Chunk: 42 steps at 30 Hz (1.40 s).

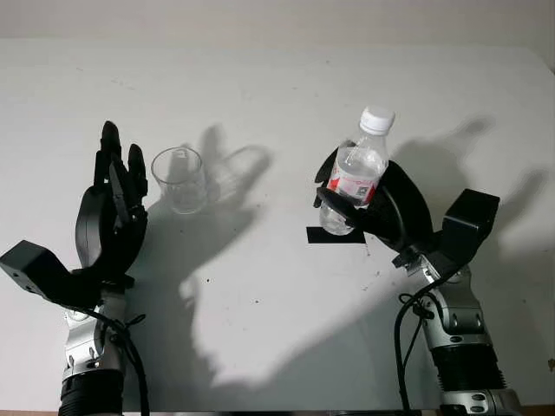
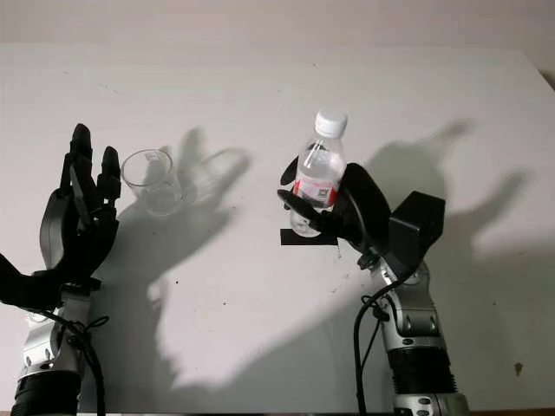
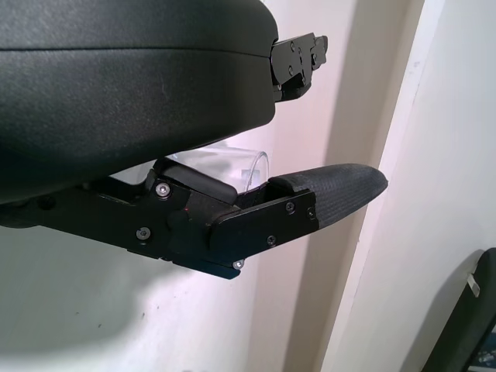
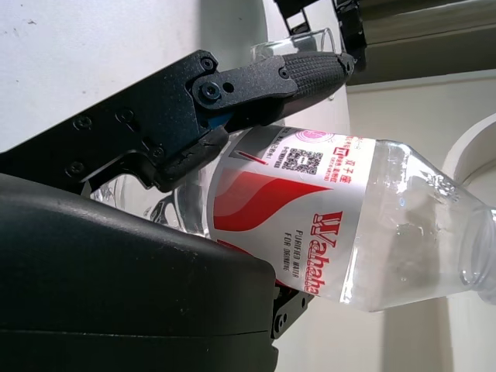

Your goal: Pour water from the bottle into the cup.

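Observation:
A clear plastic water bottle (image 1: 355,173) with a red and white label and a white cap is held over a black tape mark (image 1: 334,235), right of centre. My right hand (image 1: 351,206) is shut on the bottle's lower half; the label (image 4: 302,209) and one black finger (image 4: 256,81) across it show up close in the right wrist view. A clear plastic cup (image 1: 179,179) stands upright at the left. My left hand (image 1: 117,186) is open just left of the cup, not touching it. The cup's rim (image 3: 232,159) peeks out behind the left hand's finger.
The white table (image 1: 277,95) stretches to a far edge near the top. Strong shadows of both hands fall across it behind the cup and the bottle.

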Each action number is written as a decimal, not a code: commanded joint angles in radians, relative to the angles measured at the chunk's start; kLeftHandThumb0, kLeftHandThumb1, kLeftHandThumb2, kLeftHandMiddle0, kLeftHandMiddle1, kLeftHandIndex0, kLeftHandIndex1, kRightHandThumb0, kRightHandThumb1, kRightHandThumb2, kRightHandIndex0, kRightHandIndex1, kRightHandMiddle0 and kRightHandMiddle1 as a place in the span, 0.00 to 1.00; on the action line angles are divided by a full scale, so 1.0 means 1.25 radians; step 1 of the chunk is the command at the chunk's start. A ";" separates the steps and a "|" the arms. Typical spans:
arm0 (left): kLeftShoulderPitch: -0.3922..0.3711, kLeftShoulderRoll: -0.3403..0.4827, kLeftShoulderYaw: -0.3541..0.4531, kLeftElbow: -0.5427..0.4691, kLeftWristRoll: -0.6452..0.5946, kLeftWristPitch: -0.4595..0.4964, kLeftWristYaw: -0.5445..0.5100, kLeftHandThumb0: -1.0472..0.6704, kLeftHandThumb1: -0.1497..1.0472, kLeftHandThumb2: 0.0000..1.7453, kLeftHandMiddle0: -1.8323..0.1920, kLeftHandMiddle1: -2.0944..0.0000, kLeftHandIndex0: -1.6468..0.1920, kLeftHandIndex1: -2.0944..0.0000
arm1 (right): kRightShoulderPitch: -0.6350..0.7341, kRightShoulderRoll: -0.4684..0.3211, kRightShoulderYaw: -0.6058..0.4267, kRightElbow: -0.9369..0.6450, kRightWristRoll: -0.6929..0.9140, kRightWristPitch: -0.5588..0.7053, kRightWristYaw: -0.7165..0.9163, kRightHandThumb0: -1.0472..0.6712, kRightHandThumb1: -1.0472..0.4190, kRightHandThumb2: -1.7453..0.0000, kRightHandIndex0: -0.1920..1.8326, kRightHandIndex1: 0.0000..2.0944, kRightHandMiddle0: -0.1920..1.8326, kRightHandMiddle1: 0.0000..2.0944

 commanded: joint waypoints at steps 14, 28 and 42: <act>0.021 0.009 0.009 0.010 -0.001 -0.005 -0.014 0.18 1.00 0.42 1.00 1.00 1.00 1.00 | -0.017 -0.007 -0.005 0.047 -0.037 0.008 -0.050 0.36 0.00 0.76 0.66 1.00 0.47 1.00; 0.013 0.009 0.006 0.003 0.006 0.001 -0.001 0.17 1.00 0.42 1.00 1.00 1.00 1.00 | 0.031 -0.013 -0.007 0.049 -0.030 -0.045 -0.005 0.32 0.00 0.92 0.18 1.00 0.12 0.99; 0.014 0.017 0.009 0.006 0.006 0.001 -0.005 0.17 1.00 0.42 1.00 1.00 1.00 1.00 | 0.112 -0.029 0.009 0.092 -0.059 -0.133 0.042 0.25 0.01 0.97 0.10 0.24 0.11 0.30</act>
